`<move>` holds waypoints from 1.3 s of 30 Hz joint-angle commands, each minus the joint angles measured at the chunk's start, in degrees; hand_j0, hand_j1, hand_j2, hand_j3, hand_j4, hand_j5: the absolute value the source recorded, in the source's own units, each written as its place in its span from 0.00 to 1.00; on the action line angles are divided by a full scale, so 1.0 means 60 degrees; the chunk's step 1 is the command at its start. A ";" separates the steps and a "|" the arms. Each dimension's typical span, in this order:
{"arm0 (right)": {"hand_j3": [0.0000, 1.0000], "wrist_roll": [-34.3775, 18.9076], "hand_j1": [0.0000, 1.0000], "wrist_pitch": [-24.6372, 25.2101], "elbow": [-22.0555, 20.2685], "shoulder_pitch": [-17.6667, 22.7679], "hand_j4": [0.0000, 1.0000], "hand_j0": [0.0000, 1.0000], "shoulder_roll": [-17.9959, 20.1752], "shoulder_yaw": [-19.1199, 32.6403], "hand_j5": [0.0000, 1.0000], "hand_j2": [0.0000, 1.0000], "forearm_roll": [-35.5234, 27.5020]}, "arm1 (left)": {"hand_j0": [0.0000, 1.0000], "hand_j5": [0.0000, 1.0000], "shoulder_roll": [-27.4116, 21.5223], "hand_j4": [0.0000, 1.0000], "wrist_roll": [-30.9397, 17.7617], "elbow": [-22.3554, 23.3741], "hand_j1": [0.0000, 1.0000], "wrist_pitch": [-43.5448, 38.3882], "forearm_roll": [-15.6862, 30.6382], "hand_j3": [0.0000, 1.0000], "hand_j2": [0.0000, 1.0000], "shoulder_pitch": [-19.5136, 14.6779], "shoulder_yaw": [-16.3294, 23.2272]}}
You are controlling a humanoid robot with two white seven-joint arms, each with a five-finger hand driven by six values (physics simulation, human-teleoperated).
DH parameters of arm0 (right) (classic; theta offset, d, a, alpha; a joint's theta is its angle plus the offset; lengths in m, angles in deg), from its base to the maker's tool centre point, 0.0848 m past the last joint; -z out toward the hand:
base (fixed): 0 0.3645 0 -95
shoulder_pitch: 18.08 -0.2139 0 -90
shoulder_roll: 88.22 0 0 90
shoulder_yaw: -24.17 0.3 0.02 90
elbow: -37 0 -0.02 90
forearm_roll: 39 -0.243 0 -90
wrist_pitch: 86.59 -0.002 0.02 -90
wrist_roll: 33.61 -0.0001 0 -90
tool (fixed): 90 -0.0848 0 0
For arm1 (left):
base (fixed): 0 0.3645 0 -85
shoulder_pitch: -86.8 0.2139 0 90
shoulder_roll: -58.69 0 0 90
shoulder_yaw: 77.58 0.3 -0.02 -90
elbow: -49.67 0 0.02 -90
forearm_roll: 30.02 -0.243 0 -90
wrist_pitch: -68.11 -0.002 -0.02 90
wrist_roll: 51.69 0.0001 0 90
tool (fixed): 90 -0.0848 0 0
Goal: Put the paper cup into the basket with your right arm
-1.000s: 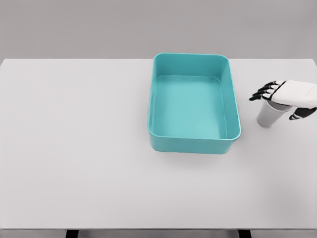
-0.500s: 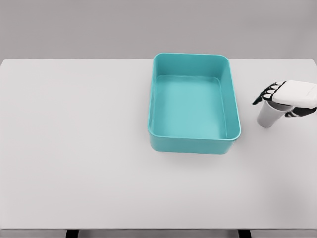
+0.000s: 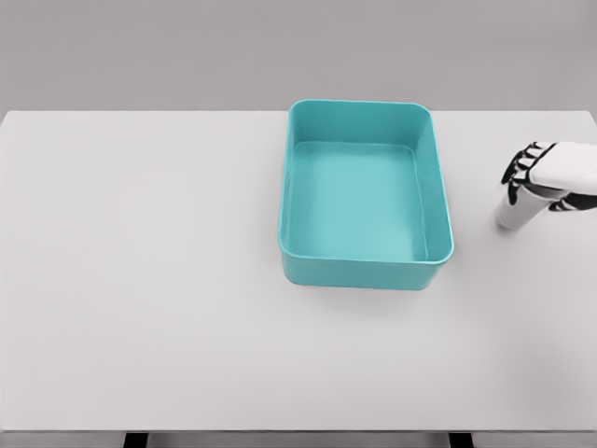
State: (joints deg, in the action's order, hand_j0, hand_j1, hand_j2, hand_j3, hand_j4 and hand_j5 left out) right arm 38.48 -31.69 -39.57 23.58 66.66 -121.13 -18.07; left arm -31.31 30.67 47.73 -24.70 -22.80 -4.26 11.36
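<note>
Grasp step: right hand [image 3: 546, 175] at right edge of frame, dark fingers curled around the white tapered paper cup [image 3: 514, 212], clamped near its rim. Teal rectangular plastic basket [image 3: 366, 273] sits centre, empty. Next: lift, carry left over the basket.

A bare test setup rather than any lived-in room: a wide, plain white table [image 3: 168, 308] runs edge to edge, backed by a flat grey wall [image 3: 140, 56] behind it. Only a teal basket [image 3: 366, 272] sits on the table, right of its middle. Surfaces look smooth and rendered.
</note>
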 commanded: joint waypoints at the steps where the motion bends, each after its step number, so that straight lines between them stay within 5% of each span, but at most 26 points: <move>1: 0.45 0.0040 0.45 0.0017 -0.0012 0.0000 0.45 0.45 0.0100 0.0003 0.45 0.45 -0.0060 | 1.00 1.00 0.0000 1.00 -0.0002 0.0001 1.00 0.0000 -0.0001 1.00 1.00 0.0000 0.0000; 17: 0.45 0.0040 0.45 0.0017 -0.0847 -0.1743 0.45 0.45 0.0012 -0.0012 0.45 0.45 -0.0075 | 1.00 1.00 0.0000 1.00 -0.0002 0.0001 1.00 0.0000 -0.0001 1.00 1.00 0.0000 0.0000; 31: 0.45 0.0026 0.45 0.0017 -0.0862 -0.2739 0.45 0.45 -0.1320 -0.0027 0.45 0.45 -0.0060 | 1.00 1.00 0.0000 1.00 -0.0002 0.0001 1.00 0.0000 -0.0001 1.00 1.00 -0.0014 0.0000; 39: 0.46 0.0011 0.46 0.0017 -0.0759 -0.2769 0.46 0.46 -0.2038 -0.0276 0.46 0.46 0.0013 | 1.00 1.00 0.0000 1.00 -0.0002 0.0001 1.00 0.0000 -0.0001 1.00 1.00 0.0000 0.0000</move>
State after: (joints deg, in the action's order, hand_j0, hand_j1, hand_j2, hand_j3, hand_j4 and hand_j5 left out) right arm 38.51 -31.71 -44.28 6.97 55.46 -122.53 -17.78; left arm -31.31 30.67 47.73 -24.70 -22.80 -4.26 11.36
